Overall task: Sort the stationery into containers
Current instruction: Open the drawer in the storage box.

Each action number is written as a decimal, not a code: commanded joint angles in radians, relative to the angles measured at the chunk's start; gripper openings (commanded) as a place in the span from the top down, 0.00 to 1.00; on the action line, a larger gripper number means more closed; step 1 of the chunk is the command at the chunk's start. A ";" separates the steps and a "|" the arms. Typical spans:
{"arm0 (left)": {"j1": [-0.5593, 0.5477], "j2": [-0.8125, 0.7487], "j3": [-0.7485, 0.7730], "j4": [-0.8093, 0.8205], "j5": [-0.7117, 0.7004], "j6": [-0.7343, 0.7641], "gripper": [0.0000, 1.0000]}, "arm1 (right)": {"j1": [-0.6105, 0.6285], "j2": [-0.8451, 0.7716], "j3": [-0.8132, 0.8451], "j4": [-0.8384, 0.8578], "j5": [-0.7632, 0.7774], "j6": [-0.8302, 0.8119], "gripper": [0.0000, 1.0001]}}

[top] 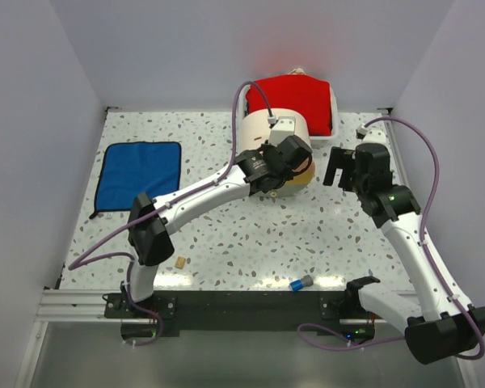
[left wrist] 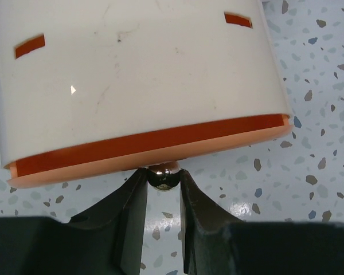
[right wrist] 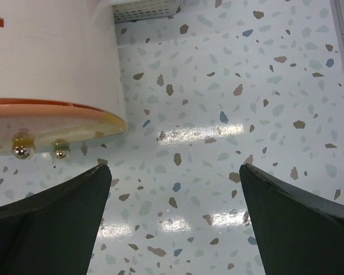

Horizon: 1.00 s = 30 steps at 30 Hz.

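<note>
The left end effector (left wrist: 163, 180) is clenched on the knob (left wrist: 163, 173) of a drawer (left wrist: 149, 150) in the unit (left wrist: 132, 74), far-middle on the surface (top: 267, 234). The knob looks small, round and slick, so it probably wants a centred pinch and a straight pull, since the light unit may slide. Only the left wrist view shows that contact; only the top view shows the eraser (top: 180, 261) and cap (top: 299, 283) near the front edge, and the right end effector (right wrist: 175, 169) is released.
</note>
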 commanded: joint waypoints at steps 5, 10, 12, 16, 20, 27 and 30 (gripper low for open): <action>-0.077 -0.120 -0.086 0.003 -0.046 -0.035 1.00 | -0.005 -0.030 0.003 -0.004 -0.010 0.002 0.01; -0.097 -0.161 -0.140 0.009 -0.052 -0.036 1.00 | -0.005 -0.046 -0.022 0.013 -0.006 0.005 0.01; -0.112 -0.176 -0.162 0.017 -0.058 -0.036 1.00 | -0.005 -0.050 -0.026 0.013 -0.001 0.007 0.01; -0.149 -0.193 -0.194 0.046 -0.073 -0.029 1.00 | -0.005 -0.073 -0.048 0.013 -0.001 -0.002 0.01; -0.166 -0.207 -0.226 0.093 -0.086 0.014 0.52 | -0.005 -0.090 -0.069 0.019 0.001 -0.018 0.01; -0.170 -0.235 -0.228 0.106 -0.026 0.149 0.29 | -0.007 -0.100 -0.072 0.001 0.014 -0.039 0.01; -0.151 -0.313 -0.261 0.092 0.147 0.281 0.15 | -0.006 -0.107 -0.052 -0.039 0.007 -0.065 0.01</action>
